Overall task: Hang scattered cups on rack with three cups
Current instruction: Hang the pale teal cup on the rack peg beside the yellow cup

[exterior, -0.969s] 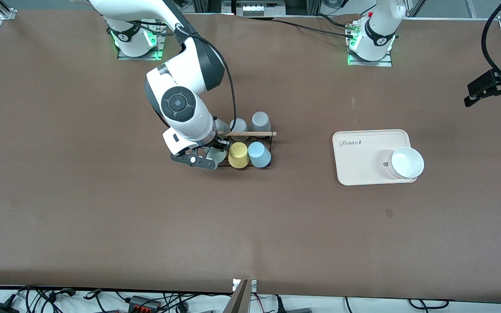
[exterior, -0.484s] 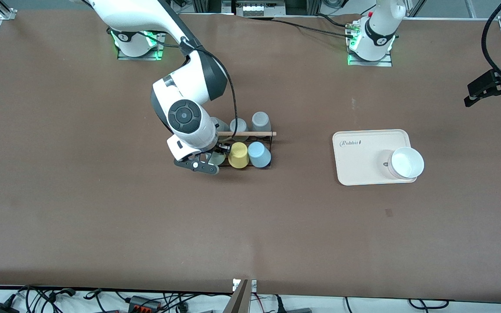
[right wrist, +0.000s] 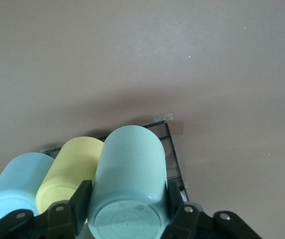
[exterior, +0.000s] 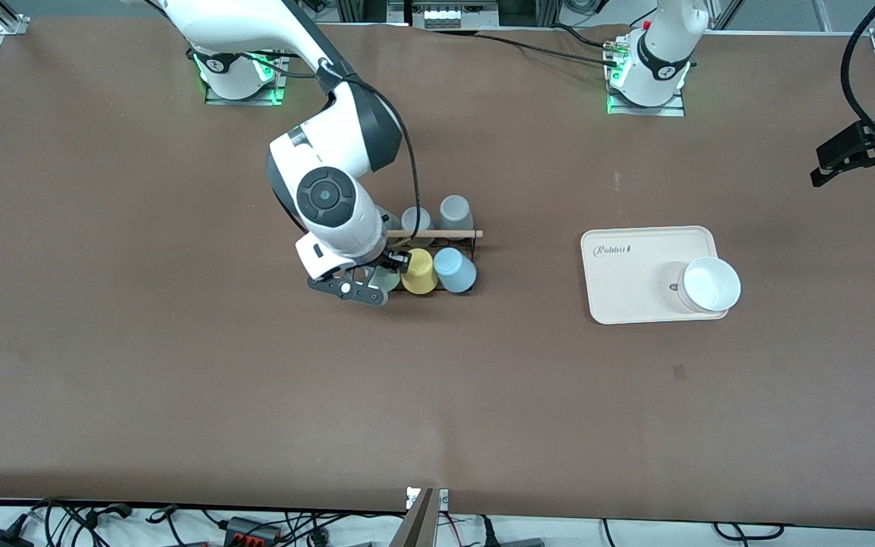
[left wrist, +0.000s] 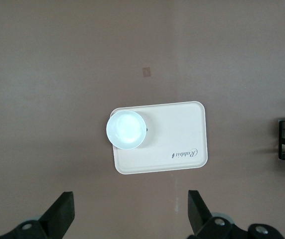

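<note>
Mint cup (right wrist: 127, 174) in right tool (right wrist: 127, 204), at rack (exterior: 437, 262) end.

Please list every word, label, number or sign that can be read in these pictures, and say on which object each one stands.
"Rabbit": in dark script on the tray, in the corner away from the white bowl; it also shows in the left wrist view.
A small dark mark on the tray beside the bowl is too small to read.
The cups and the rack show no text.
</note>
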You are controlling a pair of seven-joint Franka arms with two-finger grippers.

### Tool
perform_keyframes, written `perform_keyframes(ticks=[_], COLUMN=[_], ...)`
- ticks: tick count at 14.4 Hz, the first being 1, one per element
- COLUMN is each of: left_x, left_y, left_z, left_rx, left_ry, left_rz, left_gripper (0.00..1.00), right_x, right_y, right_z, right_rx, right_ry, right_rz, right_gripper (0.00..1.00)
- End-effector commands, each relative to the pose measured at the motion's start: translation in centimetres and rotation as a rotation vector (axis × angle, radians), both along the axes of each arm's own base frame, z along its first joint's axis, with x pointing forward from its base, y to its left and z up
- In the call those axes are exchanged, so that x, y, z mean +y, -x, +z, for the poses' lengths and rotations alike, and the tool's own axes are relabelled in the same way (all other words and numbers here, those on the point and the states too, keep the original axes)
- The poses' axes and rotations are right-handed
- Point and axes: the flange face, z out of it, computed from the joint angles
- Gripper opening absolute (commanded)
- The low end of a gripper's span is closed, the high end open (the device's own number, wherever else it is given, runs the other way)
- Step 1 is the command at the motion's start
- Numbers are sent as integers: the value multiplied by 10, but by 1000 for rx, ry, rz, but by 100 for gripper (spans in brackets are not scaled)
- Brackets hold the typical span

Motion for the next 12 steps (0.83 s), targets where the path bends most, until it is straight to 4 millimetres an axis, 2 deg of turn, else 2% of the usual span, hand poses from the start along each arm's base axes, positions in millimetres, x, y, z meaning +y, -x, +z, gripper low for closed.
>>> perform_keyframes(ticks=[1, 5, 10, 12], left_x=[-3, -4, -3, -3], left_y=[-2, -2, -2, -2], left_z=[6, 6, 6, 6], left_rx=[2, 2, 2, 2], left_ry=[13, 14, 14, 14], left_rz=[-15, -15, -15, -15], left_gripper=[100, 100, 100, 100], right_x=[14, 6, -20, -19], right_y=[4, -2, -17, -17], right_z=[6, 5, 2, -10], right_rx=[-8, -8, 7, 21], right_ry=[-5, 1, 7, 17], right_rz=[-6, -11, -43, -43], right_gripper=[21, 21, 21, 21])
